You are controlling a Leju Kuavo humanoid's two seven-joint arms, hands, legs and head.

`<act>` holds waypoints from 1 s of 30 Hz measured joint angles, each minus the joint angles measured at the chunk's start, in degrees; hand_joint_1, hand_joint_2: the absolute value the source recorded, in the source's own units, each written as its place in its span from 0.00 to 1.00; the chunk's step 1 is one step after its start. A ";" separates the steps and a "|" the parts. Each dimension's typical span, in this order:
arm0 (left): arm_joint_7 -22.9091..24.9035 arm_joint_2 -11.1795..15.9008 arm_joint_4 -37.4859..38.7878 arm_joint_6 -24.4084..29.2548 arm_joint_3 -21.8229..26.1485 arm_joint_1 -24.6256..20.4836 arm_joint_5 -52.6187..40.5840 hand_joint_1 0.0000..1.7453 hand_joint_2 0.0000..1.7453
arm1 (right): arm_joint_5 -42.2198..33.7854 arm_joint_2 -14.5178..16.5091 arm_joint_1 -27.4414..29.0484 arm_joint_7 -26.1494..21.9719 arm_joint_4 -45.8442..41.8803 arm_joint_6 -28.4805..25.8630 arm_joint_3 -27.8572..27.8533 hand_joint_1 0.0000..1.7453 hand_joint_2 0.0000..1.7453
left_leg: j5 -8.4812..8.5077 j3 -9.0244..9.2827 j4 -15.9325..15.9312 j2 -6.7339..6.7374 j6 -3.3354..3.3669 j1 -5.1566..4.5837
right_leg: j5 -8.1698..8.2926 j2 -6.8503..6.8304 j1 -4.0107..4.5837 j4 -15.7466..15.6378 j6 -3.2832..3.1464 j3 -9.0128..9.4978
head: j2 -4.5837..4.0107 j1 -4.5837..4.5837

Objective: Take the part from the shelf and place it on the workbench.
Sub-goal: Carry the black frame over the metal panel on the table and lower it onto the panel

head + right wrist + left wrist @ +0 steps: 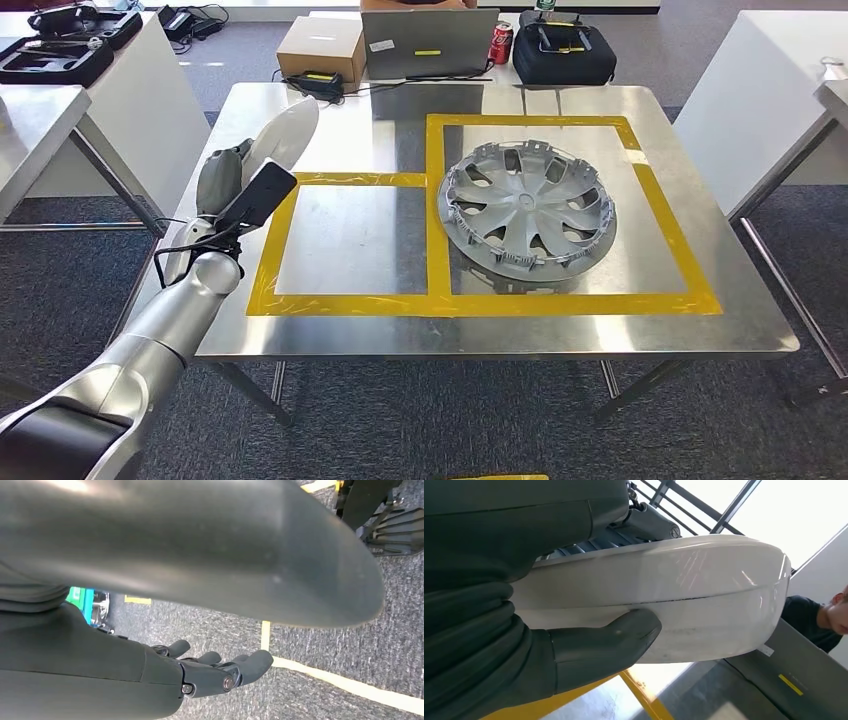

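a: where do we see the part?
b: we count one white part (287, 137), a smooth curved shell, gripped in our left hand (222, 180). the left wrist view has the thumb (624, 635) pressed across its glossy side (704, 580), darker fingers behind it. it hangs over the left edge of the workbench (330, 335), just left of the smaller taped square.
a: and that hand's state?
b: closed around the part, holding it above the steel top, not resting on it.
a: the right hand?
b: we see one right hand (200, 672) in its wrist view, fingers apart and lightly curved, holding nothing, over grey carpet (320, 645) with yellow floor lines (350, 685).
a: what else, counting from the workbench?
b: on it, one silver hubcap (527, 209) lying inside the larger of two yellow tape frames (440, 230). beyond its far edge: one cardboard box (321, 48), one laptop (430, 43), one red can (501, 43), one black case (563, 51). one person (816, 620) in a dark top sits past the laptop.
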 joint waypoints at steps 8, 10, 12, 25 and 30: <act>2.55 -6.08 2.60 -1.50 -0.69 -2.31 -2.50 1.00 1.00 | 0.75 -0.08 -0.39 -2.83 0.00 0.14 0.22 0.00 0.00 | 0.00 -0.01 0.00 0.02 0.00 -0.02 | 0.02 -0.01 -0.01 0.00 0.03 0.01 | 0.00 0.01; 2.83 -7.13 2.97 -1.55 -0.75 -2.96 -2.76 1.00 1.00 | 0.76 -0.09 -0.49 -3.01 0.00 0.05 0.22 0.00 0.00 | 0.00 0.00 0.00 0.03 0.00 -0.02 | 0.03 0.00 -0.01 0.00 0.03 0.00 | 0.00 0.01; 2.92 -7.79 3.31 -1.55 -0.80 -3.45 -2.90 0.75 1.00 | 0.74 -0.09 -0.51 -2.70 0.00 -0.03 0.22 0.00 0.00 | 0.00 0.00 0.00 0.04 0.00 -0.02 | 0.03 0.01 -0.01 0.00 0.03 0.00 | 0.00 0.00; 3.57 -8.49 4.63 -1.57 -0.80 -3.76 -2.39 0.00 0.00 | -0.16 -0.01 -0.44 1.31 0.00 -0.45 0.22 0.00 0.00 | 0.00 0.01 -0.08 0.03 0.00 -0.01 | 0.01 0.00 0.00 0.01 0.01 -0.04 | 0.00 0.00; 3.55 -8.59 4.63 -1.54 -0.80 -3.84 -2.83 0.00 0.00 | -0.06 0.00 -0.46 0.00 0.00 -0.39 0.22 0.00 0.00 | 0.00 0.01 -0.08 0.03 0.00 -0.01 | 0.01 0.00 0.00 0.01 0.01 -0.04 | 0.00 0.00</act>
